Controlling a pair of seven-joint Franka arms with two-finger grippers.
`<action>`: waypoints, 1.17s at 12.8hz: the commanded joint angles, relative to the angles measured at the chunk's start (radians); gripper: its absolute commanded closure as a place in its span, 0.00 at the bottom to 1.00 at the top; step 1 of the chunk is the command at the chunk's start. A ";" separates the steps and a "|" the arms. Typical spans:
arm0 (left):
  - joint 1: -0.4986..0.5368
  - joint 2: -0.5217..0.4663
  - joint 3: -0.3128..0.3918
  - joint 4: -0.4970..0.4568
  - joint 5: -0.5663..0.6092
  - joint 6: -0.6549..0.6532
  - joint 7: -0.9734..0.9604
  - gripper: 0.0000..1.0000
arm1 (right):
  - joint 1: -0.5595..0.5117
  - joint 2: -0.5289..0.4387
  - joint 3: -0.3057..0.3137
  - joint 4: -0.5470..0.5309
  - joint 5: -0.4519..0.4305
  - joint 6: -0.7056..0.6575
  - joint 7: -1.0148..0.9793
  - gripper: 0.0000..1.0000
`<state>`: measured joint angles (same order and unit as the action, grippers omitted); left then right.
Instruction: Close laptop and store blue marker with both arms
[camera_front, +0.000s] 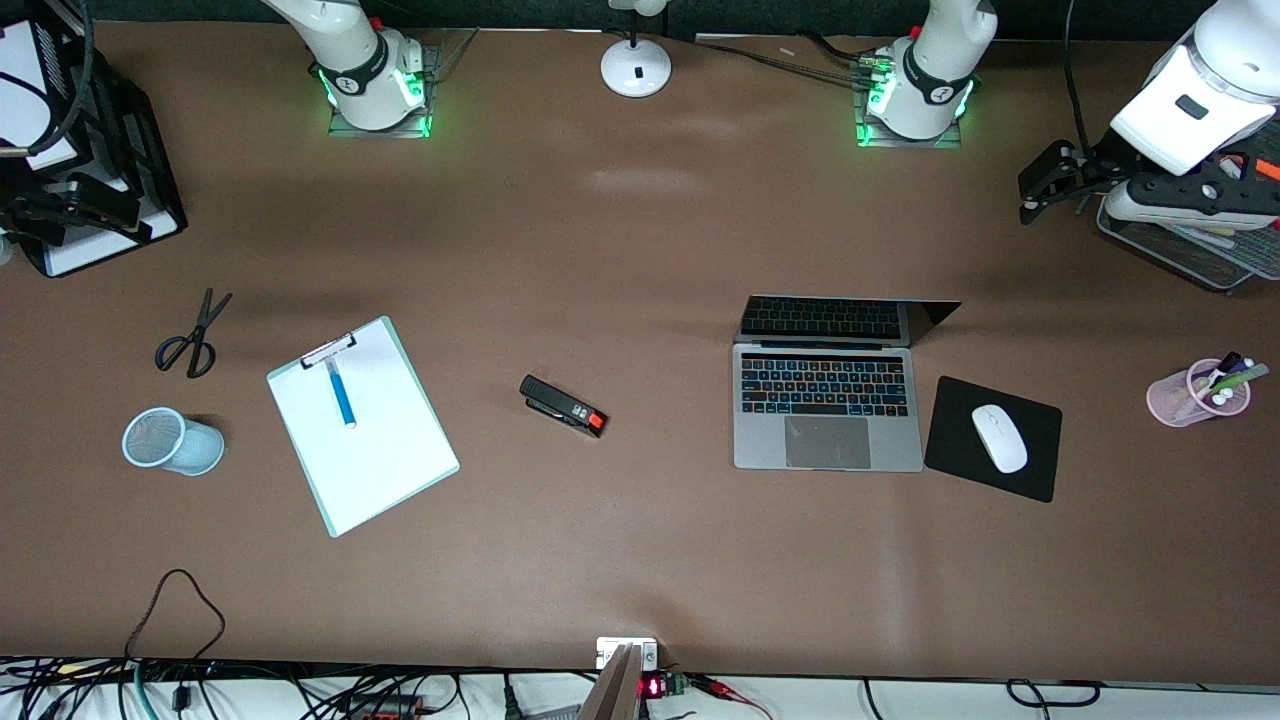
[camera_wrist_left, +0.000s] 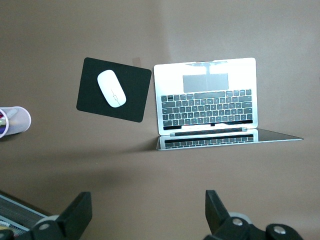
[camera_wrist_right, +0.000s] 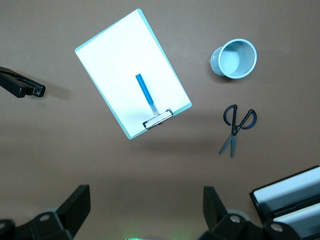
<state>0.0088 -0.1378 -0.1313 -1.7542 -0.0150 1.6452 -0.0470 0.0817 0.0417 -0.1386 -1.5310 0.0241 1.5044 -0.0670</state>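
Observation:
The laptop stands open on the table toward the left arm's end, with its screen leaning back; it also shows in the left wrist view. The blue marker lies on a white clipboard toward the right arm's end, and shows in the right wrist view just above the clip. My left gripper is open and empty, up over the table beside a mesh tray. My right gripper is open and empty, up over a black paper tray.
A black stapler lies between clipboard and laptop. A white mouse sits on a black mouse pad beside the laptop. There are also a pink pen cup, scissors, a blue mesh cup, a mesh tray, a paper tray and a lamp base.

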 joint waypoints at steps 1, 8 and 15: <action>0.008 -0.009 -0.002 -0.008 -0.022 0.008 0.029 0.00 | 0.001 -0.009 0.005 0.002 -0.012 -0.023 -0.020 0.00; 0.008 -0.005 -0.004 -0.005 -0.016 0.015 0.029 0.00 | -0.002 0.062 0.004 0.005 -0.018 -0.016 -0.027 0.00; 0.008 -0.003 -0.004 0.002 -0.013 0.013 0.030 0.00 | 0.019 0.220 0.005 0.006 -0.036 0.190 -0.030 0.00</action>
<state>0.0088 -0.1355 -0.1313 -1.7541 -0.0151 1.6527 -0.0469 0.0941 0.2219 -0.1353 -1.5377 -0.0020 1.6330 -0.0828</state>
